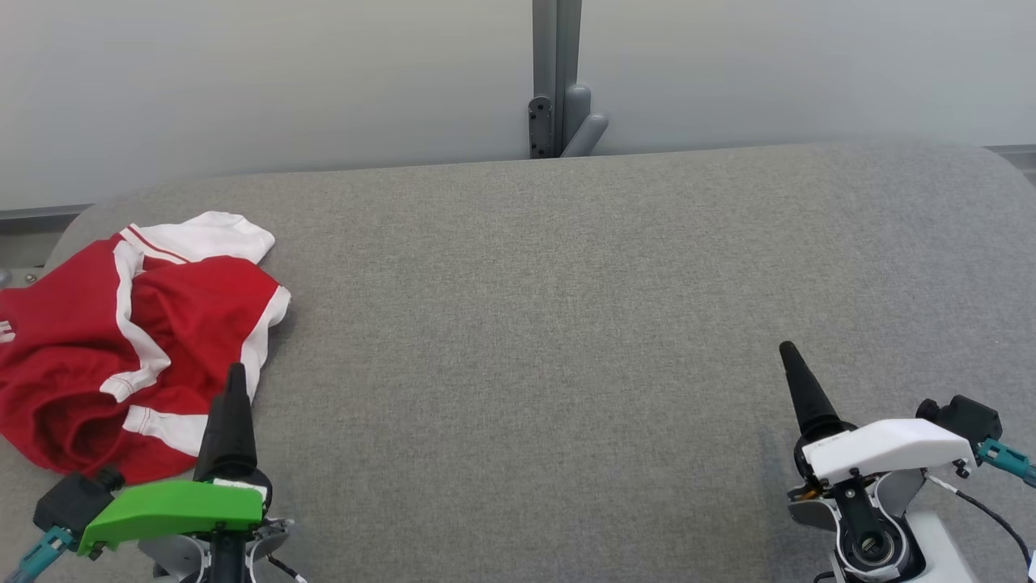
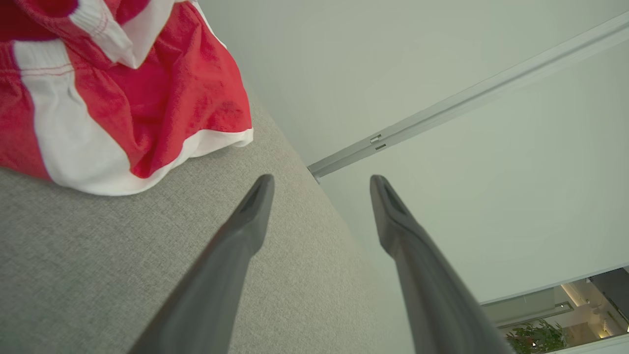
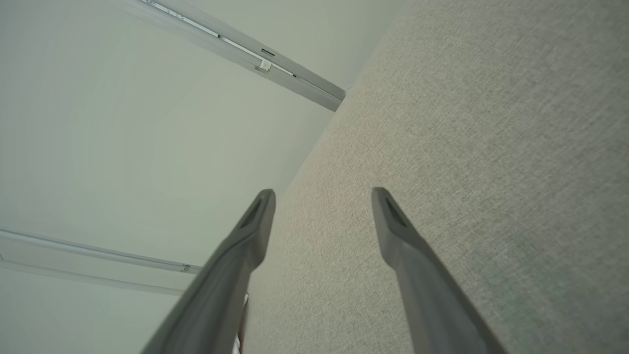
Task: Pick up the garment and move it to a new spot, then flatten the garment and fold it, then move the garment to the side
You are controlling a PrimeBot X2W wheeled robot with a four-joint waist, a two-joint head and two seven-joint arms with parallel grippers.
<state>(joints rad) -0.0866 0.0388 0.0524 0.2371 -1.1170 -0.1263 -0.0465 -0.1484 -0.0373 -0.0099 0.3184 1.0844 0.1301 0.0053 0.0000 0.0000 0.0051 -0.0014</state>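
The garment (image 1: 121, 340) is a red piece with white stripes and a white hem, crumpled in a heap at the left end of the grey table (image 1: 550, 308). My left gripper (image 1: 235, 374), under a green cover, hovers at the heap's near right edge with its dark fingers pointing up the view. In the left wrist view the garment (image 2: 123, 93) lies up and left of the left gripper (image 2: 322, 183), whose fingers stand apart with nothing between them. My right gripper (image 1: 787, 350), under a white cover, hangs over bare cloth at the lower right; the right wrist view shows this gripper (image 3: 323, 195) open and empty.
A pale wall runs behind the table, with a grey post and bracket (image 1: 557, 97) at its middle. The table's far edge curves down at both ends. Grey cloth stretches between the garment and my right arm.
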